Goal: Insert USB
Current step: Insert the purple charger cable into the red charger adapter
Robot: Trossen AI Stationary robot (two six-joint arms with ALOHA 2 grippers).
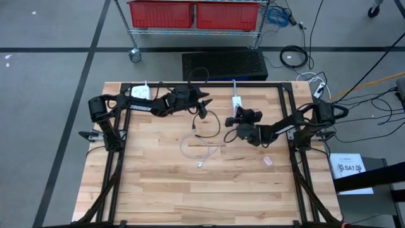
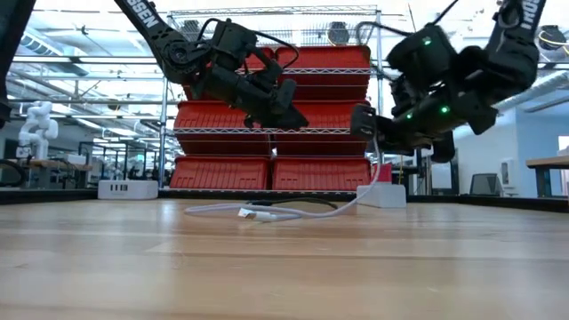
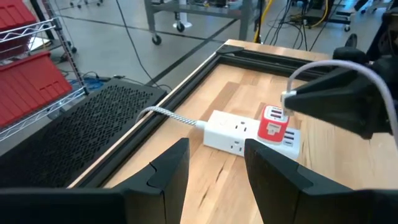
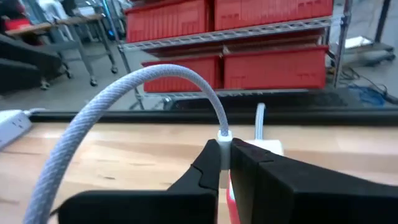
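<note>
A white braided USB cable (image 1: 201, 151) lies in loops on the wooden table, and one end rises to my right gripper (image 4: 225, 155), which is shut on it. That gripper hovers just short of a white power strip (image 3: 239, 132) with a red block (image 3: 272, 124) on it, at the table's far middle. My left gripper (image 3: 214, 171) hangs to the left of the strip, pointing at it, open with nothing between its fingers. In the low view the cable hangs from the right gripper (image 2: 364, 124) down to the tabletop. My right gripper pinches the cable's plug end (image 4: 225, 137) between its two fingers, right at their tips. The fingers come in nearly level from the table's right side. The plug (image 3: 288, 98) is lifted clear above the strip. The cord arcs up behind it, then hangs slack down to the table.
A second white power strip (image 1: 142, 92) sits at the far left corner. A thin black cord (image 1: 212, 123) loops on the table between the arms. A small pale object (image 1: 267, 161) lies near the right arm. A black mat (image 1: 224, 65) and red bins (image 1: 193, 14) are beyond the far edge.
</note>
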